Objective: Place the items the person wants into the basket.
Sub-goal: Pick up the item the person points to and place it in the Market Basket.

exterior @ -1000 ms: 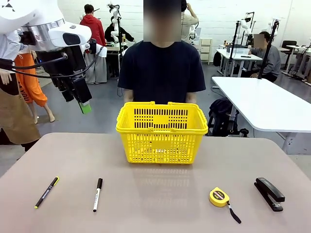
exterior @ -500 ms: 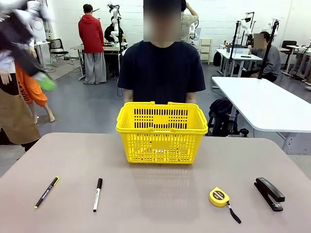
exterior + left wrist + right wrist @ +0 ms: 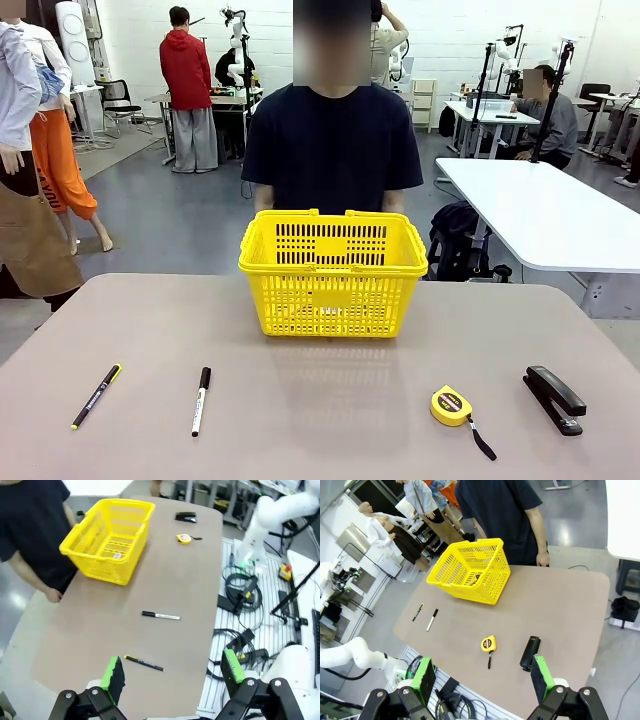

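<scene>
High over the table [image 3: 320, 440], left gripper [image 3: 172, 675] and right gripper [image 3: 482, 680] hang with jaws wide, holding nothing. Near edge, 7 o'clock from the basket [image 3: 333, 272]: pen [image 3: 96, 396], with marker [image 3: 201, 400] at its 3 o'clock, neither yet loaded. The basket sits at the table's 12 o'clock, in front of the person [image 3: 333, 150]. Judged step: awaiting a pick. Next move calls for descent onto 1 slim item, jaws across its width.

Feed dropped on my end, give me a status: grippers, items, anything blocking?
Left gripper open, empty, high over table; right gripper same. Pen and marker on table, outside basket. Tape measure, stapler off to the right, apart from both.
</scene>
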Motion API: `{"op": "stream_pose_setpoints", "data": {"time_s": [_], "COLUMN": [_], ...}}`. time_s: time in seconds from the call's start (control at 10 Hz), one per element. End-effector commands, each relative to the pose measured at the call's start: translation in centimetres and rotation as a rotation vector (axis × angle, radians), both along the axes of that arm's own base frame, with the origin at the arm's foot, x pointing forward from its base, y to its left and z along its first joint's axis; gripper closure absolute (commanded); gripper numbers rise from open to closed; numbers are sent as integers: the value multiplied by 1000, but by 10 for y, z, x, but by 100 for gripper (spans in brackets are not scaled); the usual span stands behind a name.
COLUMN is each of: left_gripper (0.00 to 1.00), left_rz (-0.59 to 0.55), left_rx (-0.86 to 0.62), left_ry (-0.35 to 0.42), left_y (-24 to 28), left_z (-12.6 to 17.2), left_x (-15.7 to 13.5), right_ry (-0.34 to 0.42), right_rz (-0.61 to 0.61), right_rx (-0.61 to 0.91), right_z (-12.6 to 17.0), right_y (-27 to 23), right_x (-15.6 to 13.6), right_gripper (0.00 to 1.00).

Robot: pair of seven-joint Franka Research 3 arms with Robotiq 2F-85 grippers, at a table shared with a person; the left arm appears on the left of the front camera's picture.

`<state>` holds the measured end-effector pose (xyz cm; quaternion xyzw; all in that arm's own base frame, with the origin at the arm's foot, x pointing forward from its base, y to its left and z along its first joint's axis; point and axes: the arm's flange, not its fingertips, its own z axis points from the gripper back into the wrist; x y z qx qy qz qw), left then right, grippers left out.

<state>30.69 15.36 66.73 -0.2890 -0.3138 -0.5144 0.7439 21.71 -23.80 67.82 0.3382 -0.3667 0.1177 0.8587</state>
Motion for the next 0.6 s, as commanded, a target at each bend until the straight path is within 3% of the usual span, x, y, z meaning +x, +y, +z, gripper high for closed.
{"op": "stream_pose_setpoints", "data": {"time_s": [0.0,0.3,0.5], "left_gripper": [0,0,0], "left_rz": [103,165,203], "left_rx": [-86,-75,-71], "left_ry": [-67,-78,-34], "left_y": [9,20,26], "left_z": [-33,-47,-54], "left_x": [-2,-10,-1], "right_ry": [-13,-13,-13], "right_rz": [11,11,11], "right_rx": [12,12,12], "right_z": [2,2,2], "right_y": [2,2,2], "right_x": [1,1,1], "right_gripper": [0,0,0]}}
